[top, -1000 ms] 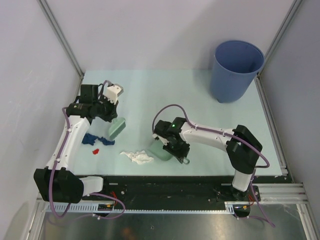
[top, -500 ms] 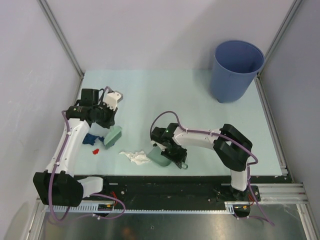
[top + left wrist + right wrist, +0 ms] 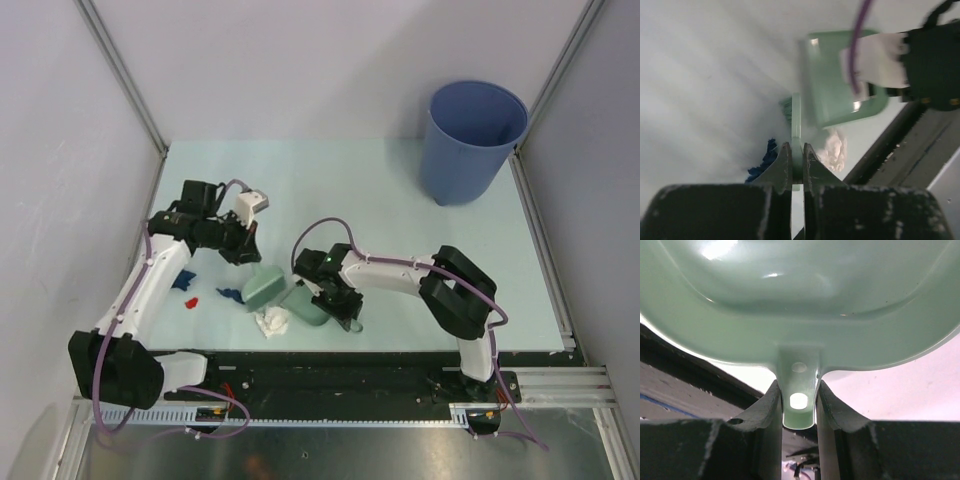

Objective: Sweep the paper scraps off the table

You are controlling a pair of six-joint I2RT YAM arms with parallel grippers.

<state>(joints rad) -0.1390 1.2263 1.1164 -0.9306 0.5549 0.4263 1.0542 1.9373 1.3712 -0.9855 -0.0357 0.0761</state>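
My left gripper [image 3: 247, 258] is shut on the handle of the pale green hand brush [image 3: 263, 288], whose head rests on the table [image 3: 400, 200] next to the pale green dustpan [image 3: 306, 304]. My right gripper [image 3: 338, 303] is shut on the dustpan's handle [image 3: 799, 390]. A white paper scrap [image 3: 272, 322] lies in front of the brush, by the dustpan's mouth. Dark blue scraps [image 3: 230, 294] [image 3: 185, 277] and a red scrap [image 3: 193, 299] lie left of the brush. The left wrist view shows the gripper [image 3: 796, 150], brush [image 3: 796, 115], dustpan [image 3: 840, 85], white scrap [image 3: 832, 150] and a blue scrap [image 3: 762, 162].
A blue bucket [image 3: 472, 140] stands at the table's back right corner. The black front rail [image 3: 350, 365] runs just in front of the dustpan and white scrap. Grey frame posts [image 3: 120, 70] rise at the back corners.
My left gripper swept the brush right and toward the front, pushing the white scrap and one blue scrap toward the dustpan. The right gripper shifted the dustpan slightly left.
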